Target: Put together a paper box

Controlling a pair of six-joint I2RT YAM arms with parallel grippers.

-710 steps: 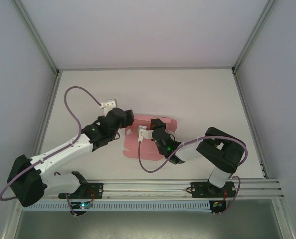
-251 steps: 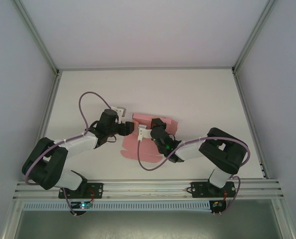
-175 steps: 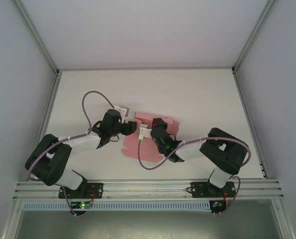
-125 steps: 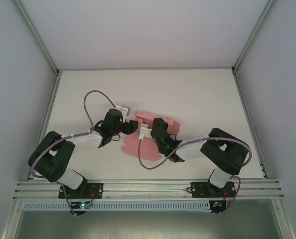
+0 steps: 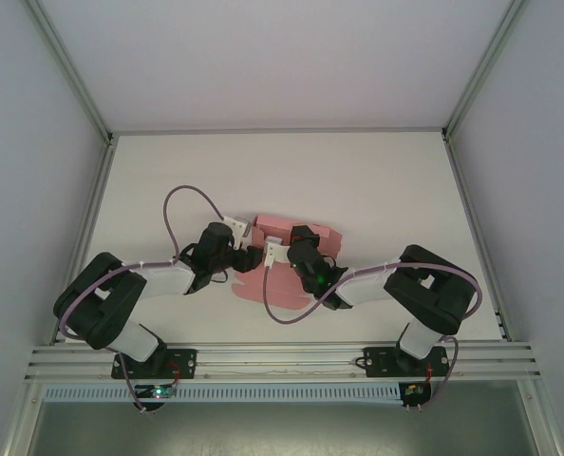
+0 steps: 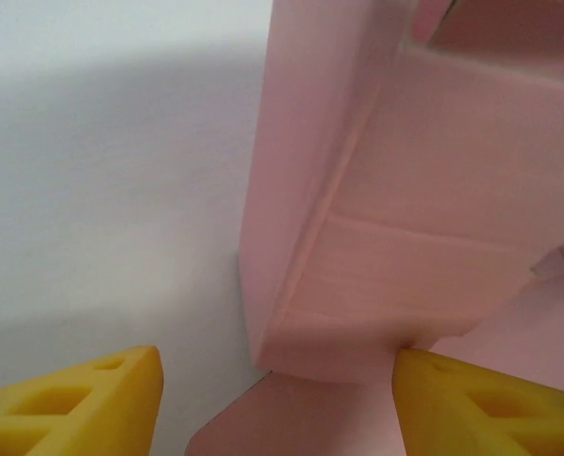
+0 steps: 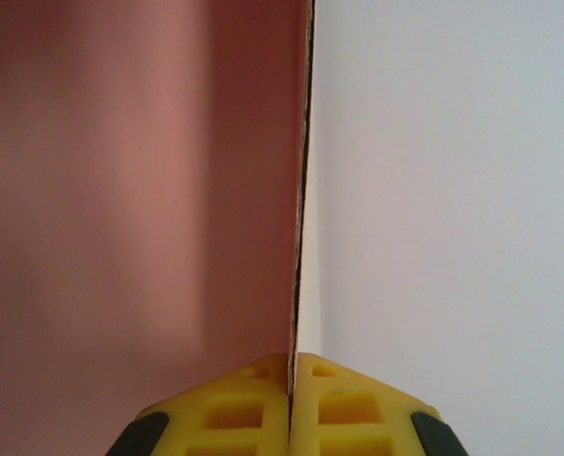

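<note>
Pink thin card, so we judged it near weightless: floppy across a panel, stiff only along edges and creases, easy to dent. The right gripper (image 7: pixel 290 372) was closed flat on a raised panel of the paper box (image 7: pixel 140 190), and the card edge ran straight up from between its yellow pads (image 7: pixel 235 413). The left gripper (image 6: pixel 274 385) was partly open and held nothing. It sat low over the white table (image 6: pixel 102 171) and straddled the bottom corner of a folded-up wall: one finger over bare table, the other against the card, a loose flap lying between them.

From above, the box (image 5: pixel 284 224) lay partly folded around mid-table, between the two wrists, with some panels flat and some stood up.

Our read on the hold: pinch close to a crease or along an edge, never mid-panel, since that would bow or kink. Light squeeze only. The sheet would likely skate on the smooth table under any sideways push, so one gripper needs to anchor it while the other folds. Tabs looked the weakest part, so we'd push them by the root.
</note>
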